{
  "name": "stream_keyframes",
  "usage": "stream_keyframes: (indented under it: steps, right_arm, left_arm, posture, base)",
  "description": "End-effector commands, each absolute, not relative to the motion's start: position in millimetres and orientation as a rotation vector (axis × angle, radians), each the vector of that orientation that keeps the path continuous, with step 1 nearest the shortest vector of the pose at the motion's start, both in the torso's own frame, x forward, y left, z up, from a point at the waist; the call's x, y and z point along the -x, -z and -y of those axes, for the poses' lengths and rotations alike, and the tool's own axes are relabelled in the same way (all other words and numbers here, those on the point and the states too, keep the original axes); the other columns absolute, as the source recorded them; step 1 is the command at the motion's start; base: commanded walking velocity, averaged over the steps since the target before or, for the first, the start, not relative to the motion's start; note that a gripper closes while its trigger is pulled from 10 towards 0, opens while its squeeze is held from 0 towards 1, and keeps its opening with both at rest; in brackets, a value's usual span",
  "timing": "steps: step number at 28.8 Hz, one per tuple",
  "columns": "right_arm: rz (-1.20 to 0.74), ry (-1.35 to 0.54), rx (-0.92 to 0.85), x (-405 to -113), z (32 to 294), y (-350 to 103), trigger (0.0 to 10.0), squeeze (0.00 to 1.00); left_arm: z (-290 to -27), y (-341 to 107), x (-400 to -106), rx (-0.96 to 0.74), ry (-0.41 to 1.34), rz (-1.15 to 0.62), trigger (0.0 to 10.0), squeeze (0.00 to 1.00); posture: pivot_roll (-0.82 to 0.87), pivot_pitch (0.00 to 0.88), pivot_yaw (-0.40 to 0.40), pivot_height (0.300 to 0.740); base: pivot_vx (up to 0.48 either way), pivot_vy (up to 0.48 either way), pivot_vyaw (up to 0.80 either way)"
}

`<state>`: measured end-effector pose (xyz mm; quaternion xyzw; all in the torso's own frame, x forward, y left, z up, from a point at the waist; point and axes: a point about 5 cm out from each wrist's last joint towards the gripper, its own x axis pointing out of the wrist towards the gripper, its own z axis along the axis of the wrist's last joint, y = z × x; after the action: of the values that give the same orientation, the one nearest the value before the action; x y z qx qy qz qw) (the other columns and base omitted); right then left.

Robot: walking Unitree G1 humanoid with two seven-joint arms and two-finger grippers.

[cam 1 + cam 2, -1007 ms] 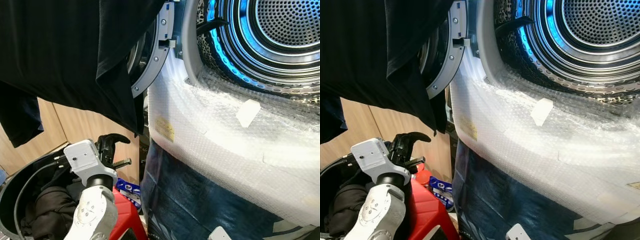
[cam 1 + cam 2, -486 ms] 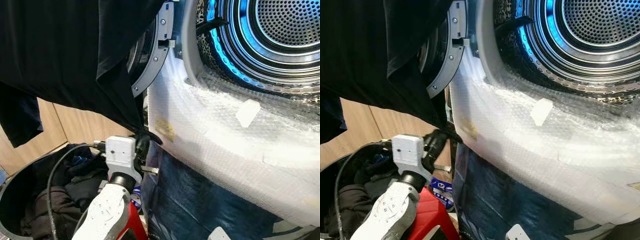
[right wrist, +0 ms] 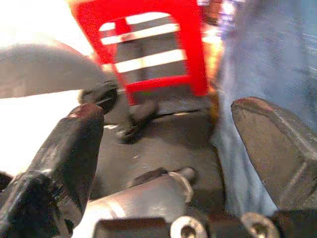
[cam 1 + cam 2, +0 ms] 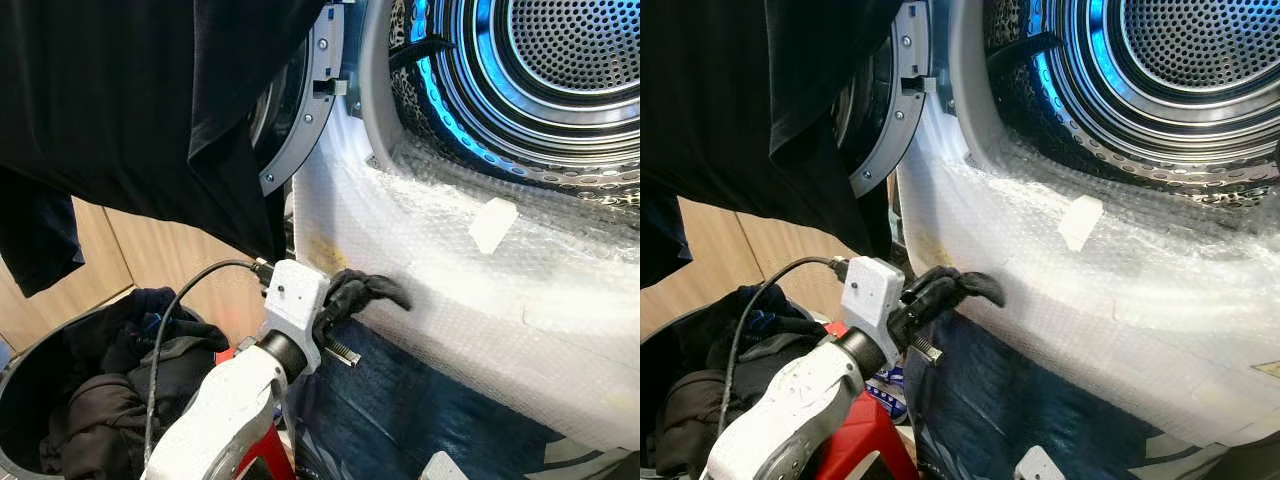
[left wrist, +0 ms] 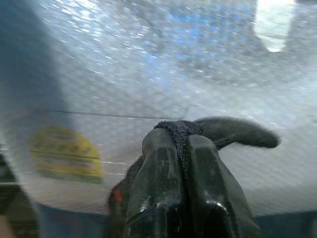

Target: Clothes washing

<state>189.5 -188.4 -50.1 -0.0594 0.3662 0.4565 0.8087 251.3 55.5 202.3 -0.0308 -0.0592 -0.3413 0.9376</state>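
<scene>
Left gripper [image 4: 345,300] pinching a small dark cloth item [image 4: 372,288] against the bubble-wrapped front of the washing machine.

The left gripper's two black fingers [image 5: 163,163] are pressed together on the small dark fabric piece, whose free end curls out past the fingertips toward the white bubble wrap [image 4: 450,270] covering the machine's front, just below the open steel drum [image 4: 540,70]. A yellow label [image 5: 64,151] shows under the wrap beside the gripper. A large black garment [image 4: 130,100] hangs at upper left, draped over the round grey washer door [image 4: 305,110]. Below the white left arm, a dark round laundry basket [image 4: 15,385] holds a heap of dark clothes [image 4: 120,400]. The right gripper [image 3: 168,144] hangs with its fingers spread wide apart above a red plastic stool [image 3: 158,49].
</scene>
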Motion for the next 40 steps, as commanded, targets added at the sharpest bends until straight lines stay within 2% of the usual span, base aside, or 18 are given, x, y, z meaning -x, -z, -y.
stream_keyframes:
  steps: [1, 6, 14, 17, 21, 24, 32, 36, 40]
  right_arm:
    - [-0.788, -1.054, 0.141, -184.9, 191.4, 47.6, 10.0, 0.0]
    - [-0.744, -1.085, 0.154, -187.7, 193.1, 40.6, 10.0, 0.0]
    - [-0.474, -0.754, 0.163, -227.8, 218.5, 5.8, 10.0, 0.0]
    - [-0.452, -0.72, 0.131, -229.3, 224.4, 0.4, 10.0, 0.0]
    - [-0.437, -0.707, 0.139, -225.3, 231.3, -4.3, 10.0, 0.0]
    - [-0.399, -0.662, 0.039, -231.5, 234.0, -12.5, 10.0, 0.0]
    - [-0.305, -0.645, -0.084, -248.4, 219.7, -31.8, 10.0, 0.0]
    - [-0.304, -0.779, -0.135, -241.8, 202.0, -38.6, 10.0, 0.0]
    - [-0.299, -0.819, -0.163, -239.6, 194.8, -41.4, 10.0, 0.0]
  left_arm:
    - [-50.6, -200.8, -254.1, 0.072, 0.75, 0.081, 10.0, 0.0]
    - [-39.2, -187.8, -249.4, 0.047, 0.859, 0.014, 10.0, 0.0]
    - [-33.6, -165.4, -239.8, 0.009, 0.932, -0.098, 10.0, 0.0]
    - [-34.8, -159.7, -239.9, -0.002, 0.934, -0.118, 10.0, 0.0]
    - [-35.8, -150.9, -236.7, 0.071, 0.955, -0.173, 10.0, 0.0]
    - [-34.7, -140.8, -234.2, 0.12, 0.974, -0.187, 10.0, 0.0]
    - [-20.7, -133.8, -239.1, 0.182, 0.998, -0.182, 10.0, 0.0]
    - [-15.5, -135.3, -245.2, 0.244, 0.988, -0.152, 10.0, 0.0]
    - [-13.9, -138.2, -248.3, 0.289, 0.985, -0.136, 10.0, 0.0]
  posture:
    - [0.02, 0.0, -0.034, 0.74]
    - [0.0, 0.0, -0.017, 0.74]
    - [-0.02, 0.0, 0.003, 0.74]
    - [-0.02, 0.0, 0.003, 0.74]
    - [-0.03, 0.0, 0.003, 0.74]
    - [-0.03, 0.0, -0.003, 0.74]
    - [-0.02, 0.0, -0.027, 0.74]
    - [-0.01, 0.0, -0.034, 0.74]
    - [-0.01, 0.0, -0.037, 0.74]
  base:
    - [0.0, 0.0, 0.0]
    - [0.0, 0.0, 0.0]
    - [0.0, 0.0, 0.0]
    - [0.0, 0.0, 0.0]
    - [0.0, 0.0, 0.0]
    - [0.0, 0.0, 0.0]
    - [0.0, 0.0, 0.0]
    - [0.0, 0.0, 0.0]
    - [0.0, 0.0, 0.0]
